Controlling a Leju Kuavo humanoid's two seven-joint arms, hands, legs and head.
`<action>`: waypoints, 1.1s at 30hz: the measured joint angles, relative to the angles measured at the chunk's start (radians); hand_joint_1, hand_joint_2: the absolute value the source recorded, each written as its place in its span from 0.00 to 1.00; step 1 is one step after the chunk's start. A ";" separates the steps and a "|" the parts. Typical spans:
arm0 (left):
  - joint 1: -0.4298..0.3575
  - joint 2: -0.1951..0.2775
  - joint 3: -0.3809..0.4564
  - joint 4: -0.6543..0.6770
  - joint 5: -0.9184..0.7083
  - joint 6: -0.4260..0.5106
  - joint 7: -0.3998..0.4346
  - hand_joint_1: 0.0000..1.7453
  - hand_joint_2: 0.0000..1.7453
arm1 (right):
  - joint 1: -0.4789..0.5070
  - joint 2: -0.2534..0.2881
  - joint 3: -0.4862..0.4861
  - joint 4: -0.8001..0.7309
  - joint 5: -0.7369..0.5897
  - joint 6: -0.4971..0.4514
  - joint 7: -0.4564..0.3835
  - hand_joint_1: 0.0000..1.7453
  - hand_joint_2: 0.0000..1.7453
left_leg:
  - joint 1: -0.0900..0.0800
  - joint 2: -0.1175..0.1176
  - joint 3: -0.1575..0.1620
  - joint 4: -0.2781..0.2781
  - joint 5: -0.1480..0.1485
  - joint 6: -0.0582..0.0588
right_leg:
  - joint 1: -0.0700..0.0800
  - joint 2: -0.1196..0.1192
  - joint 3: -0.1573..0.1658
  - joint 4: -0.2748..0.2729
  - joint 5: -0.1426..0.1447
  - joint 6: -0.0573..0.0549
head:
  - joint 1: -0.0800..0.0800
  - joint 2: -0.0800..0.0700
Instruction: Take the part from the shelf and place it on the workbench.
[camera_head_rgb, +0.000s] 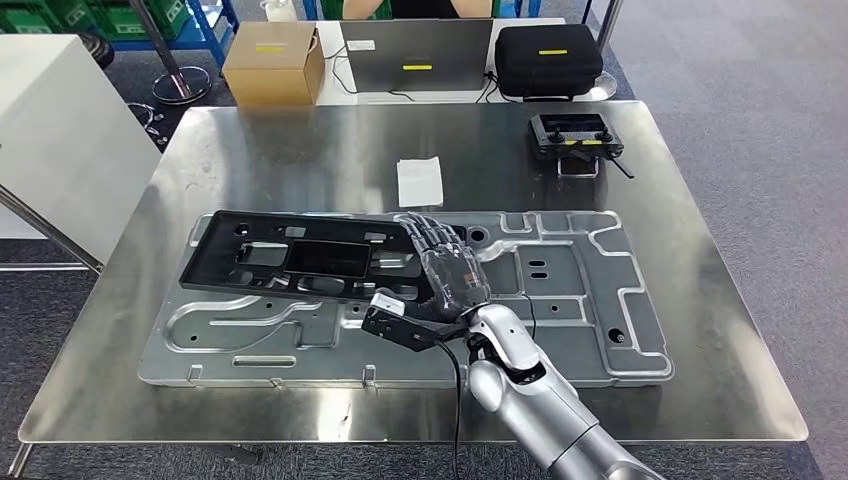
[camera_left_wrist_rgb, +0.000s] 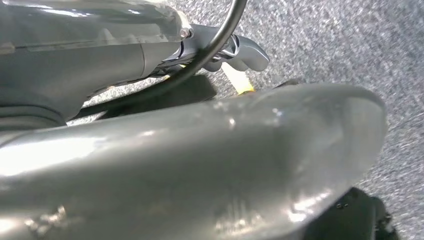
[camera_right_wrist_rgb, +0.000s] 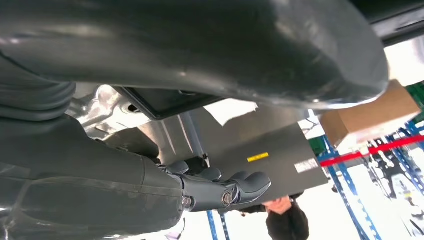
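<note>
One black part (camera_head_rgb: 300, 258), right hand (camera_head_rgb: 447, 268) at its end

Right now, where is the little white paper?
In the head view the white paper lies flat on the metal table, just beyond the big black part and left of the black controller.

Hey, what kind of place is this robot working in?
Probably a factory or robotics test floor: a steel workbench carrying a stamped metal panel, blue racking with green crates behind, and grey industrial carpet.

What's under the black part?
The black part lies on a silver plate. The robot hand rests on its end. The plate beneath is hidden.
</note>
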 joint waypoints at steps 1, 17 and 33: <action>0.000 0.000 0.000 0.000 0.000 0.002 0.003 0.00 0.00 | 0.004 -0.002 -0.002 -0.007 -0.001 -0.003 -0.001 0.00 0.00 | -0.003 0.000 0.032 -0.052 0.012 0.005 | 0.001 0.000 -0.004 0.002 0.004 0.005 | 0.000 0.000; -0.001 -0.004 0.000 0.002 -0.015 0.007 0.015 0.00 0.00 | 0.081 -0.044 -0.028 -0.069 -0.005 -0.016 -0.006 0.00 0.00 | -0.006 0.012 -0.090 -0.092 0.144 0.025 | -0.013 0.000 0.112 0.010 -0.090 0.047 | 0.003 0.000; -0.005 -0.002 0.000 0.002 -0.016 0.000 0.018 0.00 0.00 | 0.124 -0.048 -0.032 -0.073 0.002 -0.025 -0.018 0.00 0.00 | -0.007 0.005 0.067 -0.078 -0.005 -0.006 | -0.010 -0.010 -0.051 0.002 0.056 0.028 | -0.003 0.000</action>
